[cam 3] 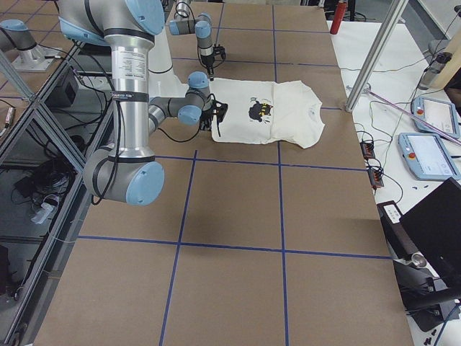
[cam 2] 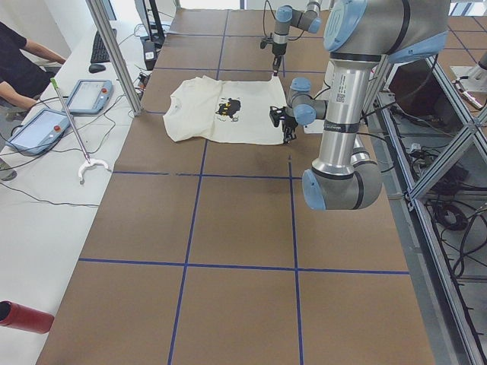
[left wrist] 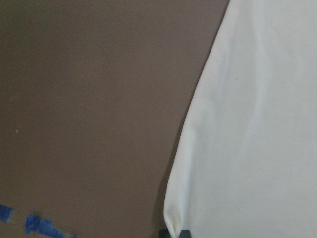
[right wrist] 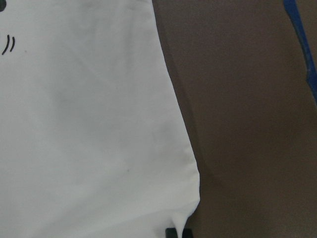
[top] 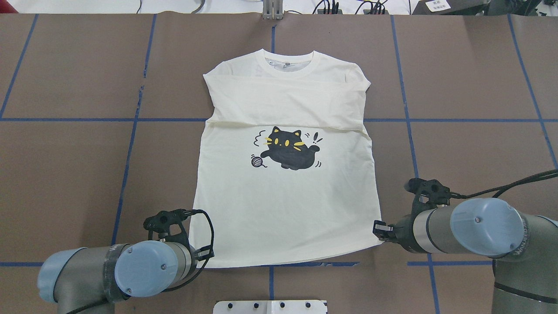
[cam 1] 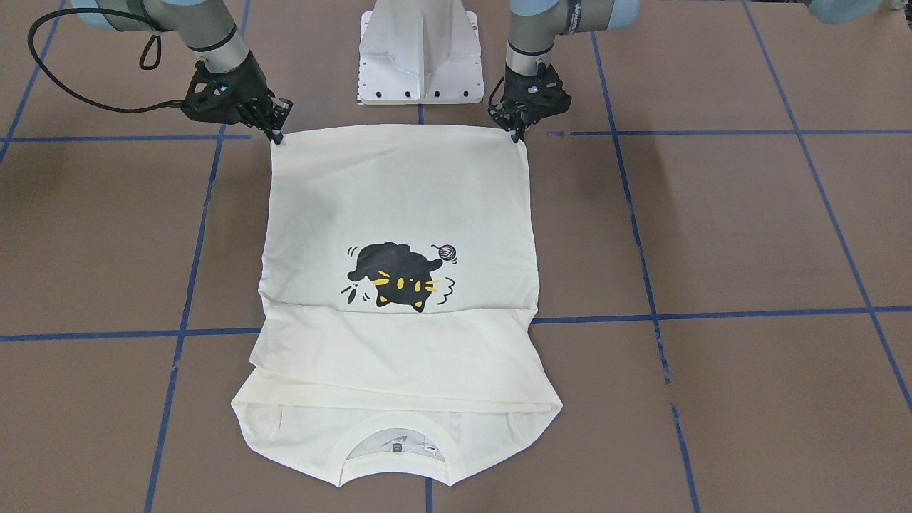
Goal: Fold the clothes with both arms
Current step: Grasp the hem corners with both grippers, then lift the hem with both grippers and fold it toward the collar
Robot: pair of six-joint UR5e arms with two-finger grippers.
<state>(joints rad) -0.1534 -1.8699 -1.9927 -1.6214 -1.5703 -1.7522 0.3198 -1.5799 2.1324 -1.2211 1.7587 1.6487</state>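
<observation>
Cream T-shirt (top: 287, 209) lies flat on the tabletop (top: 65, 174), print side up. Its hem is stretched between the two pincers and the body runs away from them. The black cat print (top: 287, 148), with yellow whiskers and a small yarn ball beside it, sits roughly midway between the pincers' line and the collar (top: 290, 69), which is the end farthest from both. The shirt's body is folded crosswise over the chest, forming a plain band whose near edge lies just past the cat's head as seen from the pincers.

Left pincer (cam 1: 518, 137) is at one hem corner, fingers closed on the fabric. The left wrist view shows that corner puckered to a point at the picture's bottom edge. Right pincer (cam 1: 276, 137) is clamped on the opposite hem corner, and the right wrist view shows the same gathered tip of cloth. The left pincer sits low at tabletop level and the right slightly above it, one at each end of the hem. The hem between them looks nearly straight in the front-facing view.

The brown tabletop carries a grid of blue tape lines (top: 130, 144) — one passes under the shirt beyond the pincers, about level with the band's edge. White pedestal (cam 1: 420, 64) stands behind the pincers, centred between them.

Past the collar end, off the tabletop, a person (cam 2: 19, 65) sits at a side desk with two pendants (cam 2: 87, 95).
</observation>
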